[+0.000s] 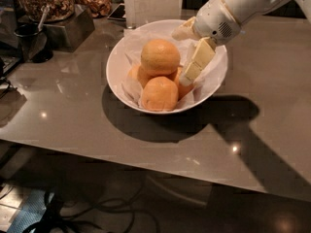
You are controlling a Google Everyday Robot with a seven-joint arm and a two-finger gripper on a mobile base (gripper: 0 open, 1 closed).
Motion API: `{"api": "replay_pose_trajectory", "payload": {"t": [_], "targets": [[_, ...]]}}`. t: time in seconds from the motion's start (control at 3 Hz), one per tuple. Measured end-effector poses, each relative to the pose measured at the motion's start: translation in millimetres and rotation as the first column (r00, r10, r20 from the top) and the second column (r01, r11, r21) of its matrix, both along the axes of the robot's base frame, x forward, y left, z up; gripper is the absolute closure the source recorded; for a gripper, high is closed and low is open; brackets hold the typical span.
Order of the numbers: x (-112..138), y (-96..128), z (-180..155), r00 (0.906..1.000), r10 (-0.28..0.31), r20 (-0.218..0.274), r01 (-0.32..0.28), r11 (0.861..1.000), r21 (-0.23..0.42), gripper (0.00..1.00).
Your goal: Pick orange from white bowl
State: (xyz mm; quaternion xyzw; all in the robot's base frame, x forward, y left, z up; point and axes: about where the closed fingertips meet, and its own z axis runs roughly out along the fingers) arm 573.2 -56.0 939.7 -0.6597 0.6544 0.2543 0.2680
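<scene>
The white bowl (116,67), lined with crumpled white paper, stands on the grey counter and holds a pile of oranges. The orange (160,57), larger and yellower, sits on top of the pile. Smaller, deeper-orange oranges lie under it, one at the front (159,93). My gripper (187,55) hangs over the bowl's right half, right beside the top orange. Its fingers are spread apart, one cream finger (197,62) pointing down next to the fruit, the other (183,32) further back. It holds nothing.
A white box (153,1) stands just behind the bowl. At the back left are a glass jar of nuts (46,1) on a metal stand (68,28), and a dark cup (30,40). The counter's front edge (146,166) runs below the bowl.
</scene>
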Motion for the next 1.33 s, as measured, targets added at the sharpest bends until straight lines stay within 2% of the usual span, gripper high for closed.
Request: {"api": "replay_pose_trajectory", "payload": {"t": [0.33, 0.67, 1.0, 1.33], "targets": [[17, 34, -2, 0.9973, 0.063, -0.036, -0.061, 0.996, 0.06, 0.0], [19, 37, -3, 0.9978, 0.058, -0.032, -0.055, 0.996, 0.071, 0.0], [19, 58, -8, 0.9967, 0.068, -0.044, -0.06, 0.983, 0.176, 0.0], [20, 69, -9, 0.9956, 0.078, -0.051, -0.065, 0.972, 0.226, 0.0]]}}
